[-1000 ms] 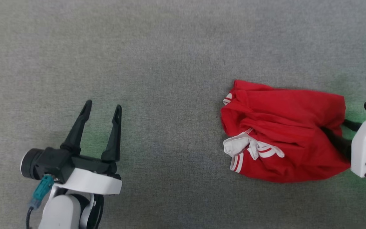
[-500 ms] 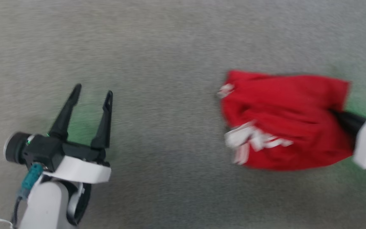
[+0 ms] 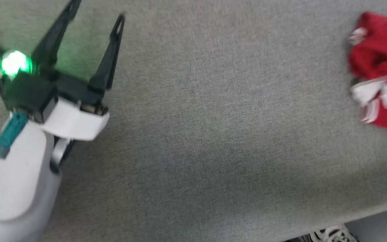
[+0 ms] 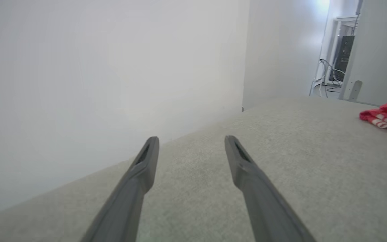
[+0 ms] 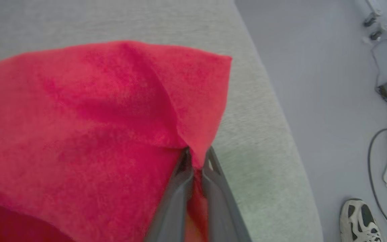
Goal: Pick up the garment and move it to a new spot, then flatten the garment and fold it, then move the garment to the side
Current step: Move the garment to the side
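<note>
Pinching garment (image 5: pixel 89 127), right jaws sit beside table (image 5: pixel 257 127) edge.

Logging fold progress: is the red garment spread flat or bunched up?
Bunched up. The garment lies in a rumpled heap with deep creases, and the right gripper pinches one edge of it.

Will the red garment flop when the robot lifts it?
Probably floppy: the red garment lies crumpled, creasing where the right gripper pinches it. Likely thin and light: the jaws almost meet around it.
</note>
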You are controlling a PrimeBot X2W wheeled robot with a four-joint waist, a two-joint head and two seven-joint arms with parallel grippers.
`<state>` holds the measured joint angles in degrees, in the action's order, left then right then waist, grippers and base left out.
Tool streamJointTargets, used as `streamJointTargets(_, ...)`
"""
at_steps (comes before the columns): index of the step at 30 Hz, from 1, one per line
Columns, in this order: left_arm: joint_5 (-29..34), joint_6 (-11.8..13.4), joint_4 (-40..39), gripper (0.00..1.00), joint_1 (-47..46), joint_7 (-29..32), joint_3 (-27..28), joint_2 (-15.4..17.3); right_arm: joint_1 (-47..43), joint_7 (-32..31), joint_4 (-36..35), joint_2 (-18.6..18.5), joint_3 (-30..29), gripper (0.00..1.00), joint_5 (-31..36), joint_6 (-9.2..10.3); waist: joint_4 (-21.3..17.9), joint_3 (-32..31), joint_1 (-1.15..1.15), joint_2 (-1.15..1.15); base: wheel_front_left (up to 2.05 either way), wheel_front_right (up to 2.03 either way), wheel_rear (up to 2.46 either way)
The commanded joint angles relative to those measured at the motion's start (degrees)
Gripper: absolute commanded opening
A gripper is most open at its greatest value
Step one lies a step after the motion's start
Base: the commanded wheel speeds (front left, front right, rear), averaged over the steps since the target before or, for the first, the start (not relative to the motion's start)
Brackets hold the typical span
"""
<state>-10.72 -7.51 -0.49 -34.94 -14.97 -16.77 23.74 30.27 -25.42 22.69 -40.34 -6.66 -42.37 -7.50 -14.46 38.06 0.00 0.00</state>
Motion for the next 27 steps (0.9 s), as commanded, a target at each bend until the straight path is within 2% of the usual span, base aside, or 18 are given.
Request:
streamJointTargets(1, -0.6, 0.1, -0.1, 1.0, -2.2, -0.3, -0.9, 0.7, 2.3, 1.0, 1.8, -0.5, -0.6, 0.0, 0.0, 0.03, -1.3, 2.9, 0.0, 0.0, 0.0, 0.0, 0.0)
streamJointTargets(6, -1.7, 0.1, -0.4, 1.0, -9.6, -0.3, -4.7, 1.4, 9.8, 4.8, 11.2, -2.3, -2.5, 0.0, 1.7, 0.03, -0.4, 5.6, 0.0, 0.0, 0.0, 0.0, 0.0)
streamJointTargets(9, -2.2, 0.1, -0.9, 1.0, -13.0, -0.3, -5.5, 0.5, 13.6, 8.1, 16.0, -4.5, -2.4, 0.0, 4.9, 0.03, 1.0, 6.7, 0.0, 0.0, 0.0, 0.0, 0.0)
streamJointTargets(14, -2.2, 0.1, -1.4, 1.0, -15.7, -0.3, -6.5, 0.5, 19.9, 15.1, 22.7, -6.3, -1.6, 0.0, 10.3, 0.04, 2.3, 8.1, 0.0, 0.0, 0.0, 0.0, 0.0)
streamJointTargets(18, -2.4, 0.1, -1.6, 1.0, -16.2, -0.3, -6.0, 0.8, 23.7, 17.4, 27.0, -4.8, 0.7, 0.0, 12.3, 0.03, 2.7, 8.6, 0.0, 0.0, 0.0, 0.0, 0.0)
streamJointTargets(26, -2.2, 0.1, -1.0, 1.0, -15.0, -0.3, -4.8, 0.6, 27.1, 21.3, 34.5, -5.0, 4.2, 0.0, 15.2, 0.03, 3.1, 8.2, 0.0, 0.0, 0.0, 0.0, 0.0)
streamJointTargets(27, -2.1, 0.1, -0.9, 1.0, -14.7, -0.3, -4.6, 0.5, 27.6, 22.1, 35.0, -5.0, 4.5, 0.35, 15.3, 0.03, 3.1, 7.9, 0.0, 0.0, 0.0, 0.0, 0.0)
